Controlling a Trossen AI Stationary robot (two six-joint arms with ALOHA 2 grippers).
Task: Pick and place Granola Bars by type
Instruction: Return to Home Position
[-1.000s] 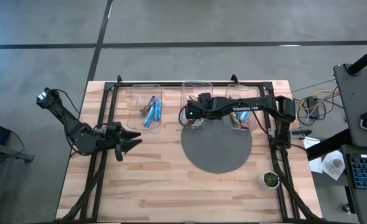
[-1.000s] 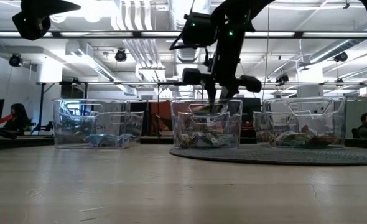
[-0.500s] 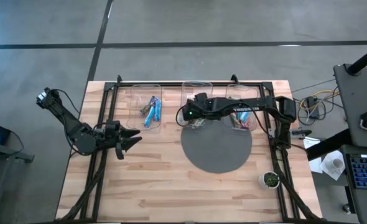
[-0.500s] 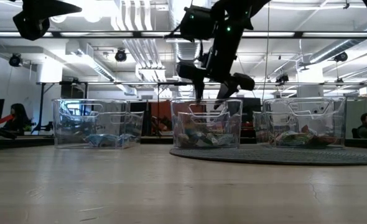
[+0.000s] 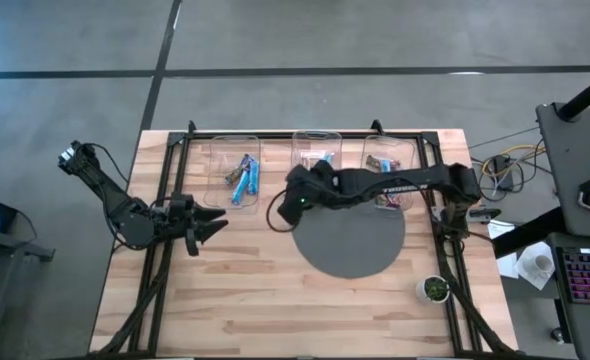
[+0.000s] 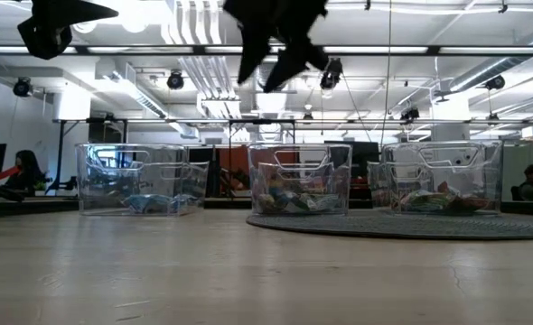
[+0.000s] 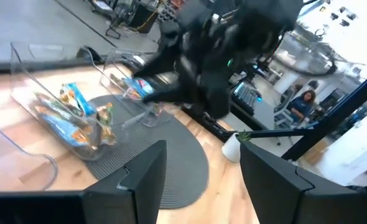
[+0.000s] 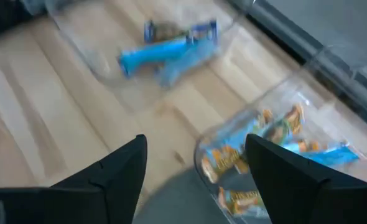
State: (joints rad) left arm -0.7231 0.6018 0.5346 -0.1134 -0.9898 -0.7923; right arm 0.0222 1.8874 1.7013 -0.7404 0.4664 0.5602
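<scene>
Three clear bins stand in a row at the far side of the table. The left bin (image 5: 237,165) holds blue granola bars (image 5: 243,178), which also show in the right wrist view (image 8: 171,46). The middle bin (image 6: 300,181) holds multicoloured bars (image 8: 264,155). The right bin (image 5: 390,165) holds red-brown bars (image 5: 380,163). My right gripper (image 5: 278,212) is open and empty, high above the table, near the front left corner of the middle bin. My left gripper (image 5: 213,226) is open and empty at the table's left side, in front of the left bin.
A round grey mat (image 5: 347,240) lies in front of the middle and right bins, with its far edge under them. A small white cup with something green in it (image 5: 433,290) stands near the right edge. Bare wood lies toward the near edge.
My right gripper was down in the middle bin with its fingers close together. It has opened there, risen clear of the bin, and gone toward the table's left and near side. My left arm has kept still.
</scene>
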